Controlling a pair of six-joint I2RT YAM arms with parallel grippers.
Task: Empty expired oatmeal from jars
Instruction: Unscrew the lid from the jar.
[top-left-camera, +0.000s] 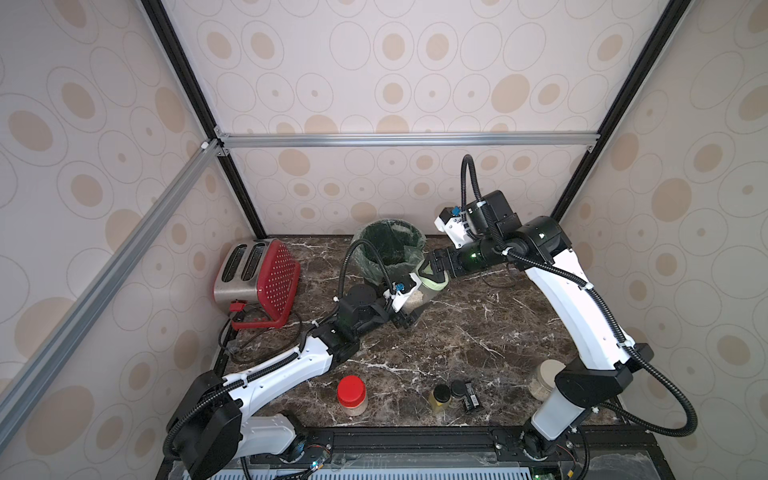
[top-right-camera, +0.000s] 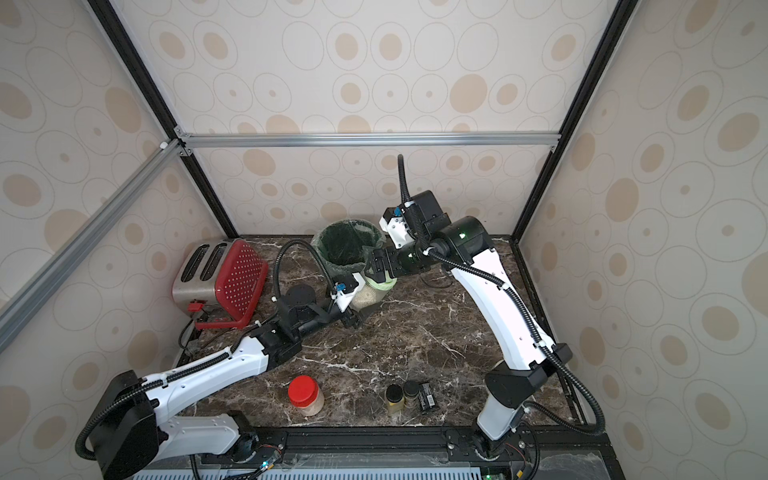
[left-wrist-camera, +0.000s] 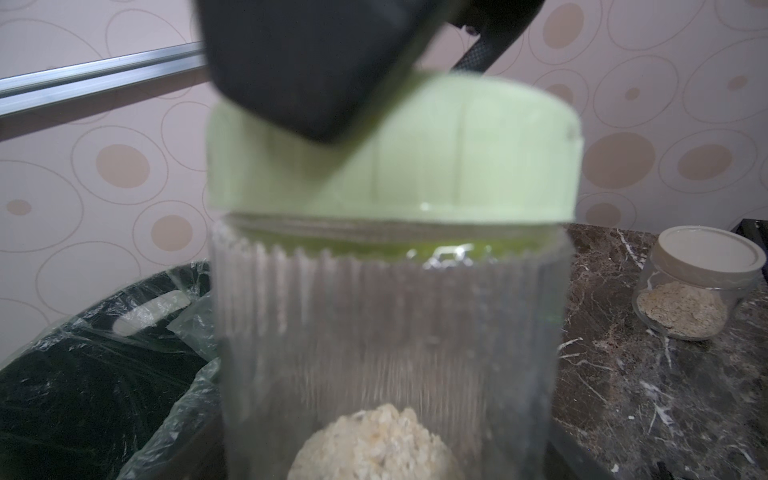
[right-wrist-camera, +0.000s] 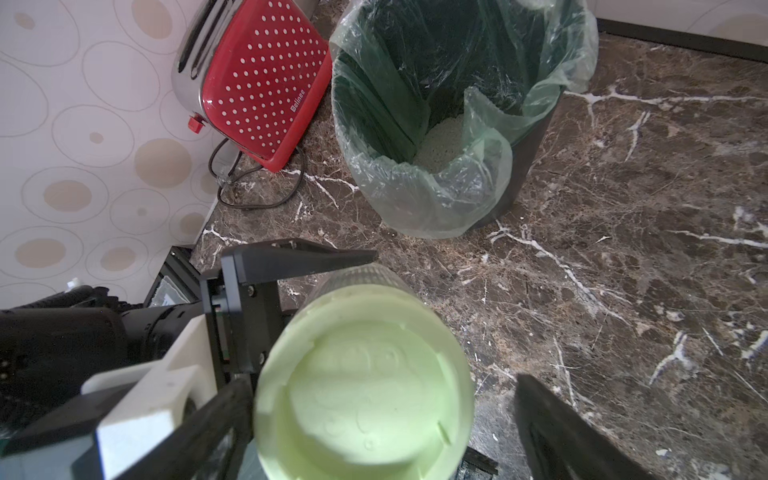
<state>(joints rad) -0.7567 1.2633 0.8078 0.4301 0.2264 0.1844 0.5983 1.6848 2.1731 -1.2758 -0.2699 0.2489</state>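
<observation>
1. The green jar is near the back edge of the bench, just beside the bin. Its lid is on, and a small heap of oatmeal lies at its bottom. The jar is held clear of the bench.
2. The left tool is clenched on the jar's ribbed body. The right tool is spread wide and straddles the lid, with one finger touching it and the other apart.
3. The step in hand is probably unscrewing. Centre the right tool so both fingers meet the lid together, clamp firmly, then twist about the jar's axis.
4. Keep the jar upright until the lid is off, then tip it over the bin.
5. The red jar and the beige jar wait near the front edge, both capped.
</observation>
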